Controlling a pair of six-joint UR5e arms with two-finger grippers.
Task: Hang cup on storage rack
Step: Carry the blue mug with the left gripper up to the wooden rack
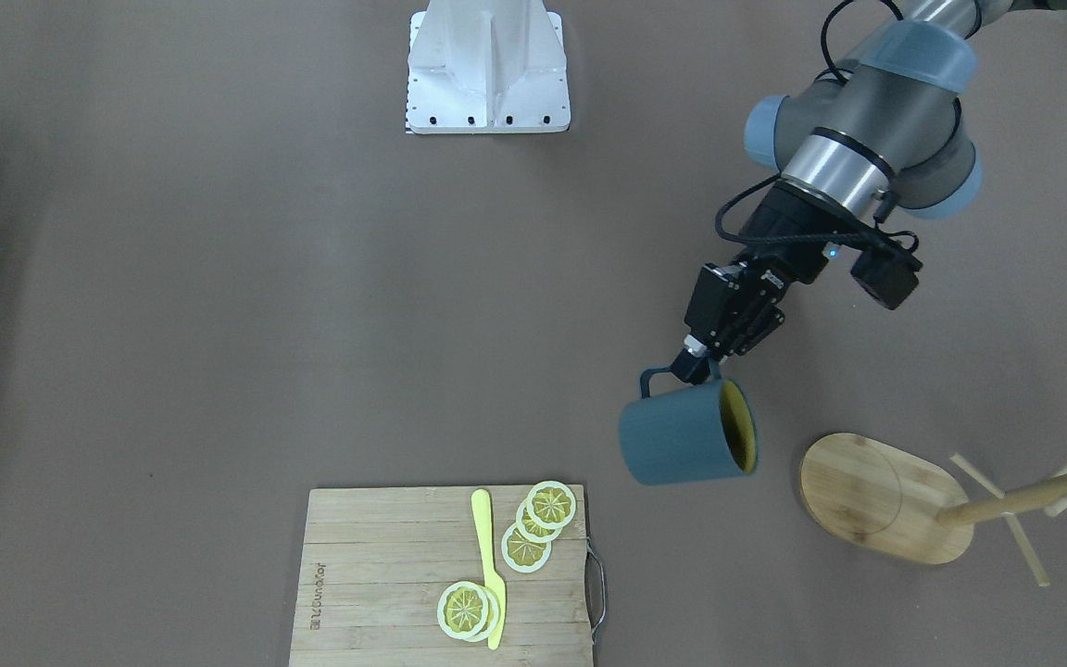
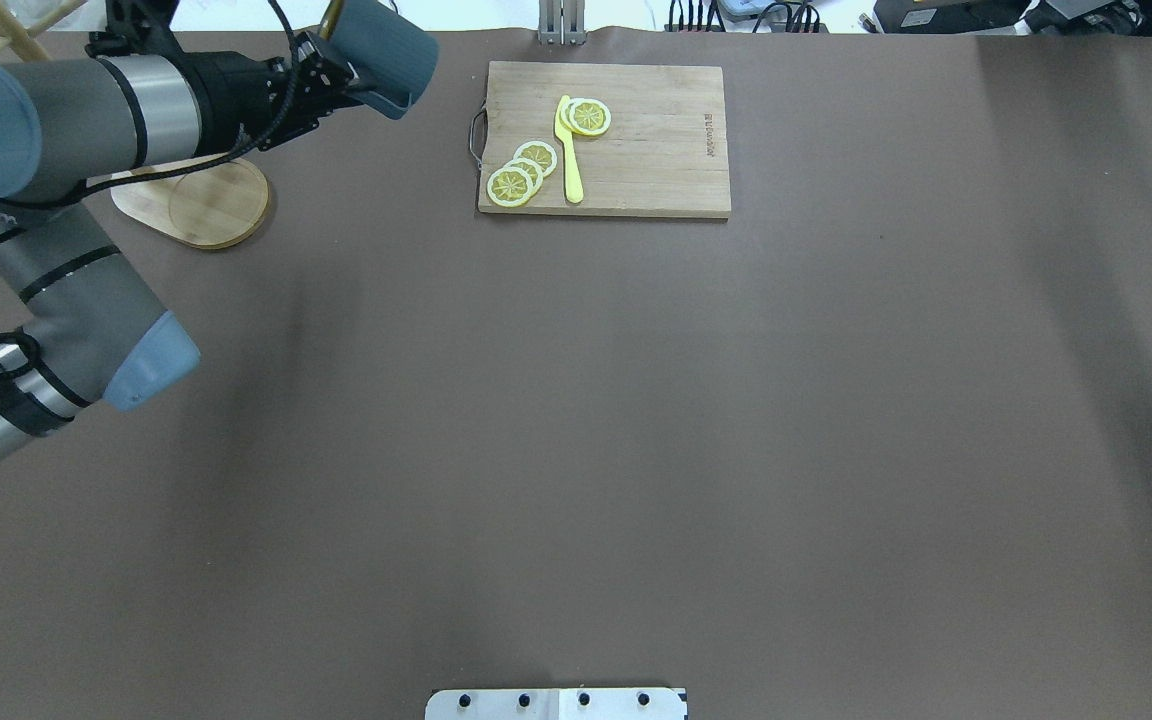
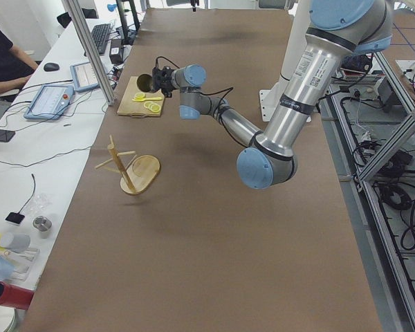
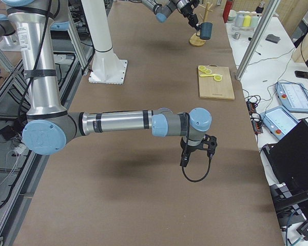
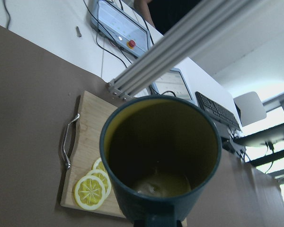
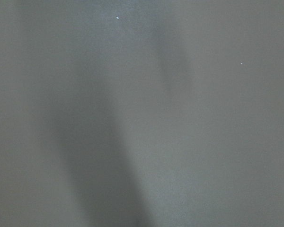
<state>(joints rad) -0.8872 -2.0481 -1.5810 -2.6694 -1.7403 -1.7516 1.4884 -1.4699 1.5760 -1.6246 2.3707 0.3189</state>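
My left gripper (image 1: 694, 368), jaws clamped on the cup (image 1: 677, 440) handle, holds it aloft near the storage rack (image 1: 867, 496); hanging not yet done.

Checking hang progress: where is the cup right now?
In the front-facing view the cup hangs sideways from the left gripper by its handle, between the cutting board and the storage rack.

- cup (image 1: 682, 435): dark teal, yellow-olive inside, in the air and tipped on its side, mouth facing the rack, near the metal-handled end of the cutting board (image 1: 385, 574)
- storage rack (image 1: 858, 491): light bamboo, upright on its oval base, thin angled pegs, farther out past that same board end
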